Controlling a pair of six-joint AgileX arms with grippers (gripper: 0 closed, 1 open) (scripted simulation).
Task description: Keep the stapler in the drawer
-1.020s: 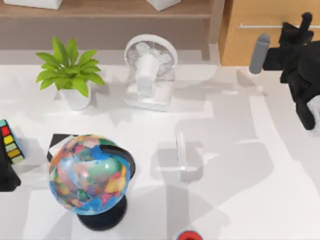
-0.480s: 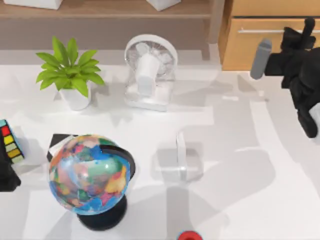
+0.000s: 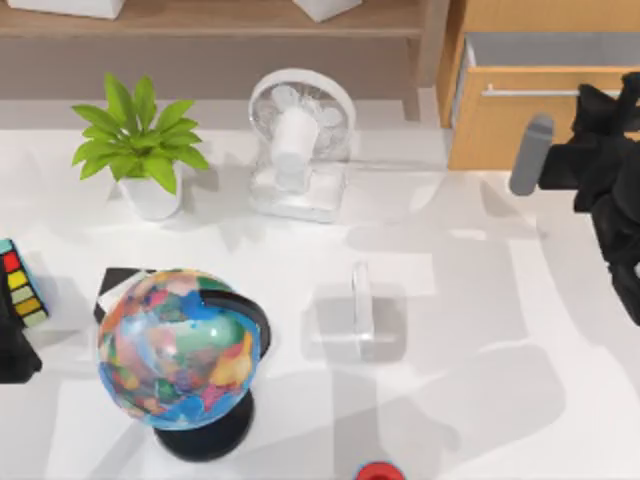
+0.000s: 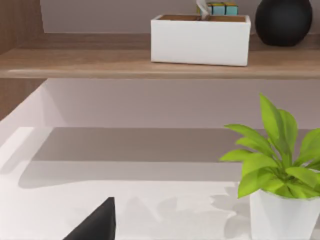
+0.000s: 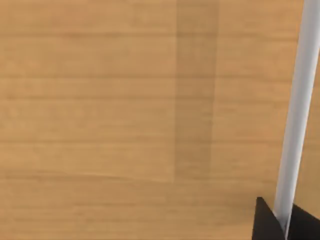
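Note:
The slim white stapler (image 3: 361, 310) lies on the table near the middle, with no gripper touching it. At the back right, the drawer (image 3: 510, 125) with its orange-brown wood front stands partly pulled out, and a strip of its pale inside shows behind the front. My right gripper (image 3: 620, 95) is at the drawer's silver bar handle (image 3: 530, 91) and shut on it. In the right wrist view the handle (image 5: 300, 100) runs down the drawer front (image 5: 125, 125) into my right gripper (image 5: 285, 225). My left gripper (image 3: 15, 355) is parked at the table's left edge.
A white desk fan (image 3: 300, 140) and a potted plant (image 3: 135, 140) stand at the back. A globe (image 3: 180, 345) stands front left, and a colour cube (image 3: 20, 280) sits by the left edge. A red object (image 3: 377, 471) is at the front edge. The wooden shelf (image 4: 100, 62) holds a white box (image 4: 200, 37).
The drawer has slid out toward the front, and its inside now shows. My right gripper moved the same way with the handle. The stapler and left arm have not moved.

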